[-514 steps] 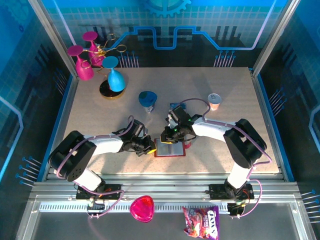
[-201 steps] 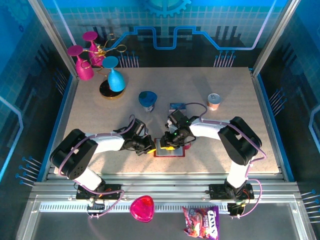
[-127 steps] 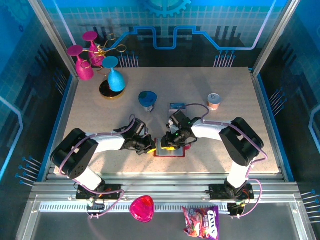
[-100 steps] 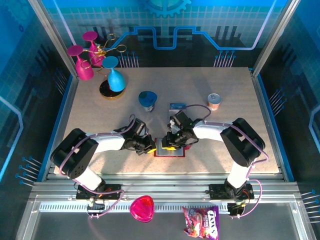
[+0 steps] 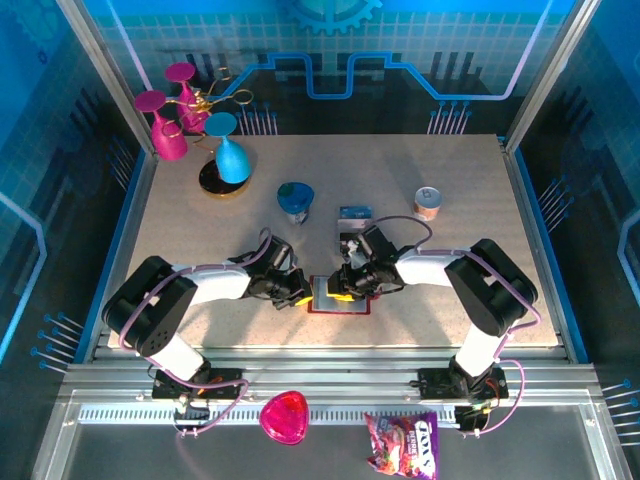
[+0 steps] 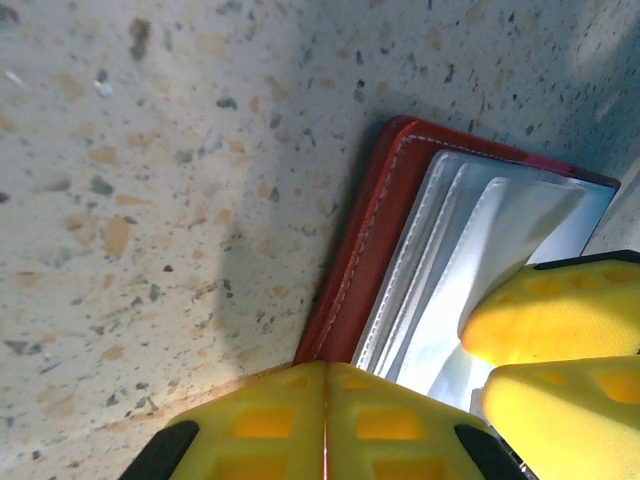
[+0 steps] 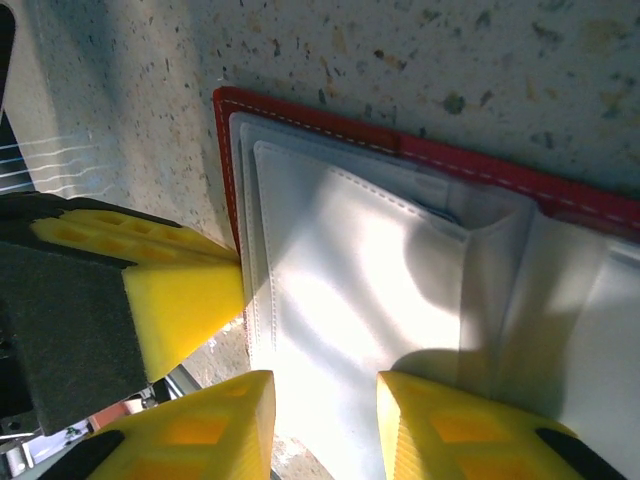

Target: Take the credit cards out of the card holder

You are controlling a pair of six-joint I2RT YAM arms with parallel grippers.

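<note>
The card holder [image 5: 341, 299] lies open on the table, dark red outside with pale grey pockets [image 7: 360, 300] inside. My left gripper [image 5: 300, 295] is shut, and its fingertips [image 6: 325, 415] press on the wallet's left red edge [image 6: 360, 260]. My right gripper [image 5: 346, 284] hovers over the pockets and is open, its fingers [image 7: 450, 430] straddling the pale flap with nothing pinched. Its yellow fingers [image 6: 545, 320] also show in the left wrist view. A blue credit card [image 5: 355, 213] lies flat on the table behind the wallet.
A blue dish [image 5: 295, 198] and a small can [image 5: 428, 203] stand behind the wallet. Pink and blue glasses [image 5: 215, 150] are at the back left. A pink heart dish [image 5: 285, 416] and a snack bag [image 5: 402, 444] sit off the table in front.
The right forearm has swung a little to the right while its gripper stays over the wallet. The left arm has held still.
</note>
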